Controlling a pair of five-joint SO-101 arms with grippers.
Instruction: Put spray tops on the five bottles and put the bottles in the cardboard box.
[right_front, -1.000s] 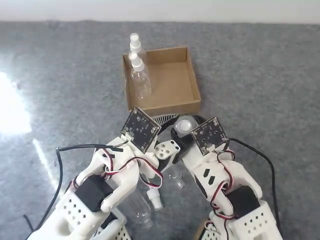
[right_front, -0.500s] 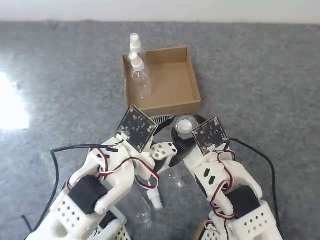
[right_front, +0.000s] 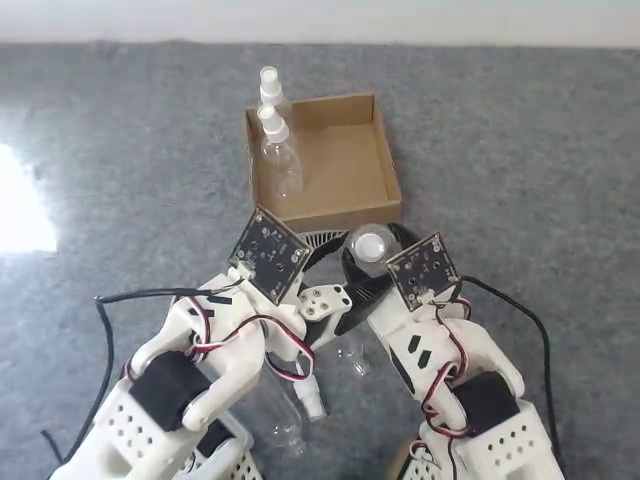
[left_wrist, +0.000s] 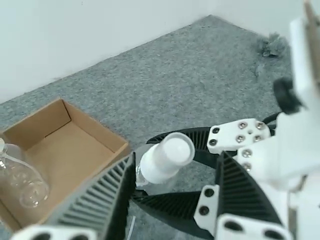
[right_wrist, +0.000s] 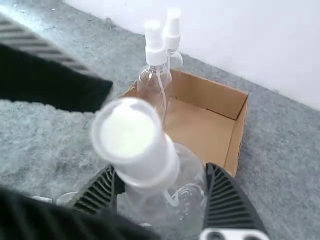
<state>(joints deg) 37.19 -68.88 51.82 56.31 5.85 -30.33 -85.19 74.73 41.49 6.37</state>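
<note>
Bottle (right_wrist: 190, 175), its top (left_wrist: 167, 156) fitted, stands upright just short of the box (right_front: 330, 215), clamped round the body by the right claw (right_wrist: 162, 195). The left claw (left_wrist: 175, 162) gapes around the top. It looks like thin clear plastic, so probably light, slick and easily dented. Best gripped gently at the body.

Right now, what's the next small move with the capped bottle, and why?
Probably draw the left jaws back off the spray top: it looks seated on the bottle, those jaws stand open either side of it, and the right jaws grip the bottle just short of the cardboard box. That frees the carry.
</note>
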